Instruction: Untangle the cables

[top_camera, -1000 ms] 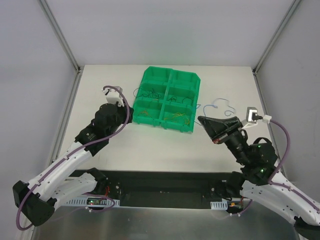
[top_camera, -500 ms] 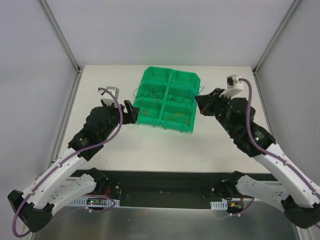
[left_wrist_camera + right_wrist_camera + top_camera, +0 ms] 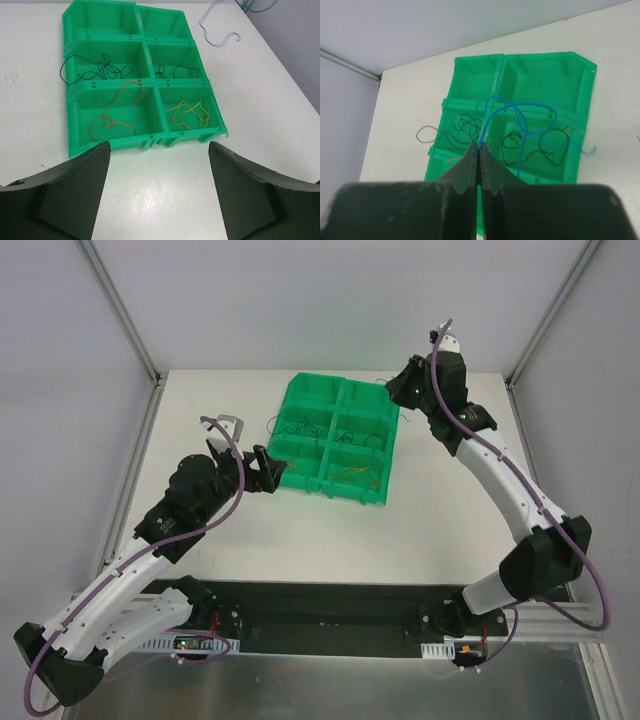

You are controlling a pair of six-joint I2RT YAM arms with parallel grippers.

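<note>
Our right hand is pinched tight on the thin blue cable and holds it up high over the far right side of the green tray, with the cable hanging in loops above the boxes. Our left hand is wide open with nothing in it, high over the tabletop near the tray's left corner. In the tray, a dark cable and a black cable lie in the two middle boxes, and an orange cable and a yellow cable lie in the two boxes nearest our left hand.
</note>
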